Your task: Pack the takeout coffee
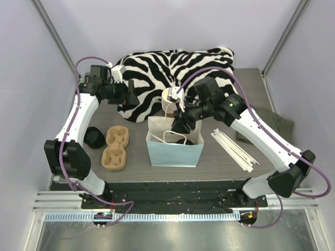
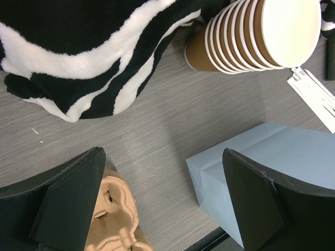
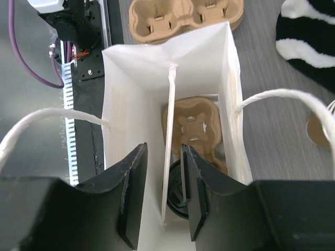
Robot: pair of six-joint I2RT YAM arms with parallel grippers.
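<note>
Since a round black lid shows deep inside the blue paper bag [image 3: 136, 68], low in the centre of the right wrist view, I judge the takeout coffee [image 3: 175, 191] to be inside it already. It sits at the near end of a pulp carrier [image 3: 193, 130] that lies on the bag's floor. The cup's body is hidden, so I cannot tell whether it sits squarely in a socket.

My right gripper [image 3: 163, 157] hangs over the bag's mouth with its jaws parted. A thin white paper-wrapped straw stands in the gap and I cannot make out either jaw pressing on it, so I take it as released. My left gripper [image 2: 162, 157] hovers with its jaws spread wide and nothing between them, over bare tabletop [image 2: 157, 104]. The bag's corner is at the lower right of its view.

The main step looks done to me. What may be left is drawing my right arm clear of the handles. A second carrier [image 1: 116, 148], a loose black lid [image 1: 94, 137] and the stack of lidless cups [image 1: 170, 102] stay outside the bag.
</note>
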